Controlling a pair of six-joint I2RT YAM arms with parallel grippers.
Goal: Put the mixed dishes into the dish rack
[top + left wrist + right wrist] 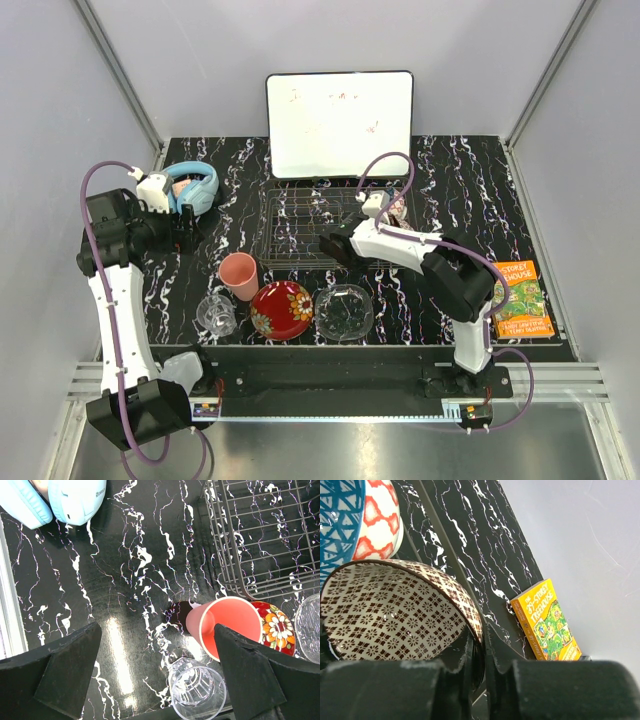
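Note:
The silver wire dish rack sits mid-table and also shows in the left wrist view. In front of it stand the pink cup, clear glass mug, red floral plate and clear glass dish. My right gripper is shut on the rim of the beige patterned bowl, by the rack's right side. The blue patterned bowl is just beyond it. My left gripper is open and empty above the table, left of the cup and mug.
Light-blue headphones lie at the back left, close to the left wrist. A white whiteboard leans against the back wall behind the rack. An orange book lies at the right edge. Grey walls enclose the table.

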